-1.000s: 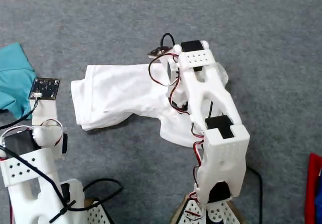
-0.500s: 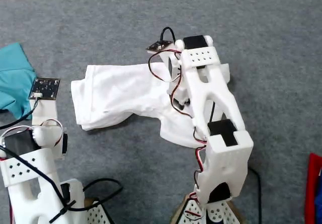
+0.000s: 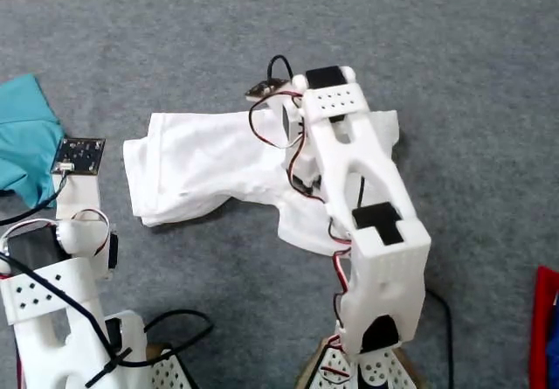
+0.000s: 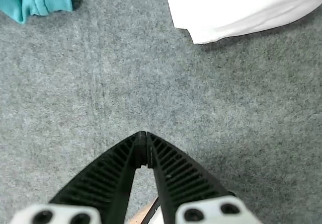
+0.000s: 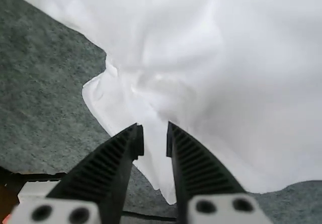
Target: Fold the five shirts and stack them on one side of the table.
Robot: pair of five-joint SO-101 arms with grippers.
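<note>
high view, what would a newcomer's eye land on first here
The crumpled white shirt lying in the middle of the grey table, with the right arm stretched over it, jaws slightly apart over the fabric. Next, the teal shirt at the left edge of the high view, near the left arm, whose jaws are shut over bare table.

The grey table (image 3: 489, 74) carries a white shirt (image 3: 201, 166), teal shirt (image 3: 22, 135), red cloth (image 3: 541, 310).

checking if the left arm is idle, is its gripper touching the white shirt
Apart. In the left wrist view, bare grey table lies between the left gripper and the white shirt edge.
</note>
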